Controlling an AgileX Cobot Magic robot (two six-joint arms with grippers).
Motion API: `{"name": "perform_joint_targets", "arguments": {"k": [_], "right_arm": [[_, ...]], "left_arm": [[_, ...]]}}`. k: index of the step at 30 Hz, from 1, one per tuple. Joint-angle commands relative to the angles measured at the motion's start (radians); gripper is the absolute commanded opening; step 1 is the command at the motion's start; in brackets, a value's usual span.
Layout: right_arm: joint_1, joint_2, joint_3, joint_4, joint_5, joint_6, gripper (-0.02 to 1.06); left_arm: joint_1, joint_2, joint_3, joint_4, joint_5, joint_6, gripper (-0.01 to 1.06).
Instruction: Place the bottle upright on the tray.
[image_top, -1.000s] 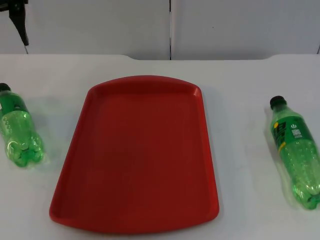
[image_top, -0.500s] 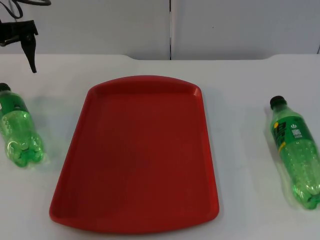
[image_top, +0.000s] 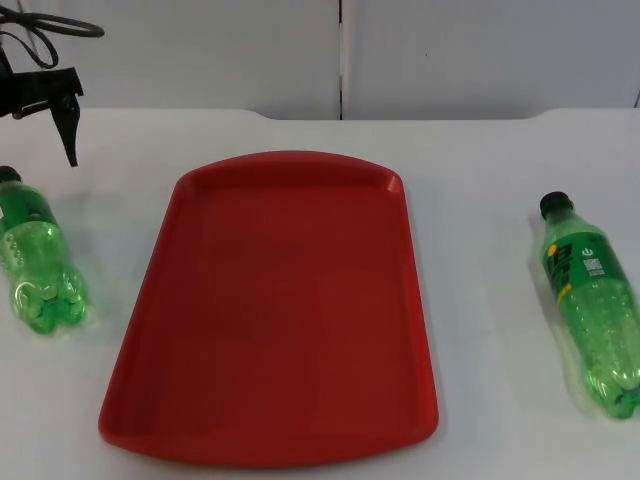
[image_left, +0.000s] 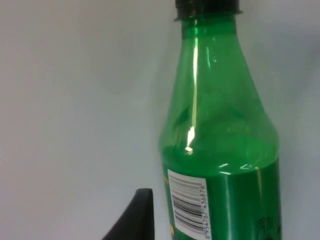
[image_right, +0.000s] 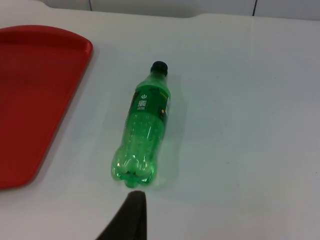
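Since the earlier top view, the left pincer (image_top: 70, 150) has been lowered toward the left bottle (image_top: 35, 260), lying on the desk (image_top: 480, 180) left of the empty red tray (image_top: 280, 300); the right bottle (image_top: 590, 305) lies right of the tray. From the left wrist, that bottle's neck (image_left: 220, 125) is seen close; the pincer is open. From the right wrist, the waiting right pincer (image_right: 131, 220) is seen high above the desk; the left pincer's approach is judged in hand and a grasp needed next.

The left bottle (image_top: 38, 262) is cut at the top view's left edge, its cap only partly seen. In the left wrist view the same bottle (image_left: 222, 145) is cut at the cap and below the barcode label (digits too small to be read). The left gripper (image_top: 66, 120) is cut at the frame's edge; its fingers are open. The right bottle (image_top: 592, 305) is clipped slightly at its base by the right edge.
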Motion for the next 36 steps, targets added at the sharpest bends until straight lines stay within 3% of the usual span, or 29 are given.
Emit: {"name": "perform_joint_targets", "arguments": {"k": [1, 14, 27, 36], "right_arm": [[-0.005, -0.003, -0.001, 0.001, -0.001, -0.002, 1.05], [-0.005, -0.003, -0.001, 0.001, -0.001, -0.002, 1.05], [-0.005, -0.003, -0.001, 0.001, -0.001, -0.002, 1.05], [-0.005, -0.003, -0.001, 0.001, -0.001, -0.002, 1.05]], "left_arm": [[0.002, -0.004, 0.020, 0.020, -0.014, -0.014, 1.05], [-0.009, -0.004, 0.180, 0.023, -0.163, -0.020, 1.05], [-0.009, -0.004, 0.180, 0.015, -0.237, -0.033, 1.05], [-0.019, 0.046, 0.180, 0.009, -0.225, -0.029, 1.05]]}}
